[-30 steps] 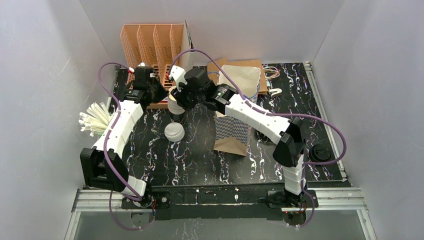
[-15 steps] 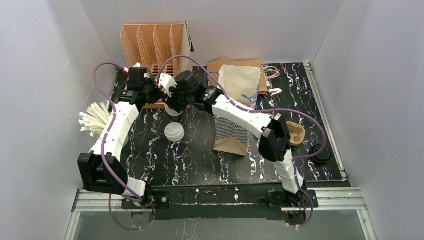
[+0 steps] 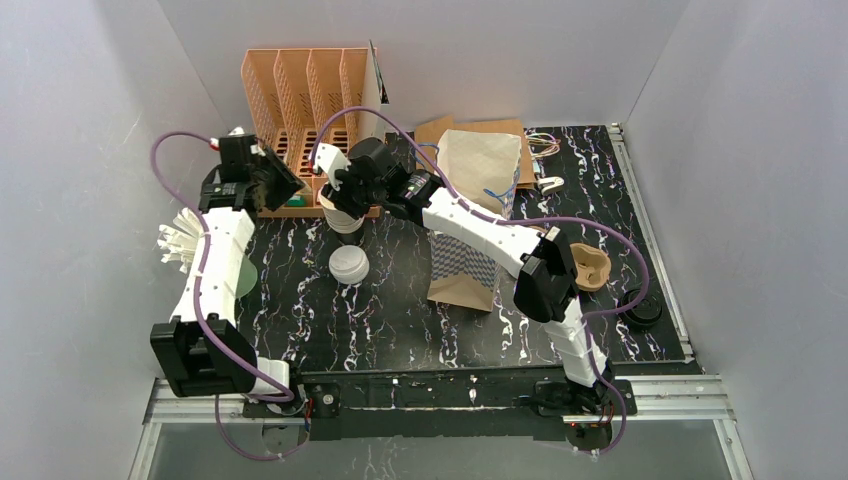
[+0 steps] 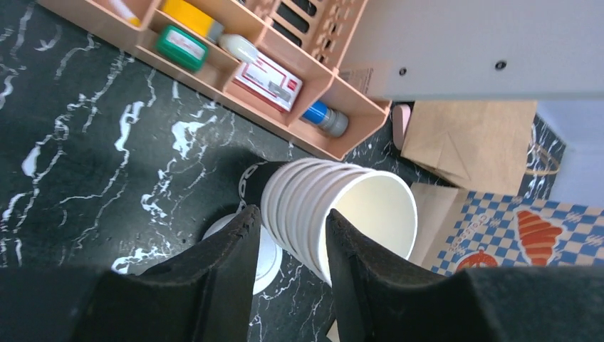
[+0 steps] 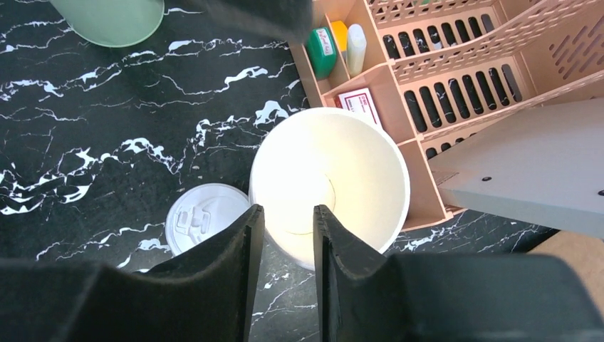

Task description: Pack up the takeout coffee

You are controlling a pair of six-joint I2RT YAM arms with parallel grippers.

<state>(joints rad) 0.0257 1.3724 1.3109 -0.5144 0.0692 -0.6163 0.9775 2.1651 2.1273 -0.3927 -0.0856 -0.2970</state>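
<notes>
Currently, per item:

bench (image 3: 400,330): black marbled top. All task items are carried on it.

organizer (image 3: 300,85): peach rack at the far-left edge. The cups are found just in front of it.

checked bag (image 3: 462,268): stood upright mid-bench, right of the cups. Judged the likely packing target.

cup stack (image 4: 342,214): white paper cups, nested, located far-left of centre between the two arms. The top cup is empty and no lid is fitted.

pulp tray (image 3: 592,268): brown, at the right, partly hidden by the right arm's elbow. Well apart from the cups.

lid (image 5: 203,217): white, laid flat on the bench just on the near side of the stack.

right end effector (image 5: 288,249): set narrow but parted, at the near rim wall of the stack.

left end effector (image 4: 288,274): parted, nothing held. Positioned left of the stack and apart from it.

handling: the cups are judged very light, thin-walled and easily crushed, and nested cups may come away together. A light hold at the rolled rim, the stiffest part, is advised. The lid is thin and low, so its edge should be taken.

views: nesting is shown only by the left wrist. The empty interior is shown by both wrists. The tray is shown only from the top.
</notes>
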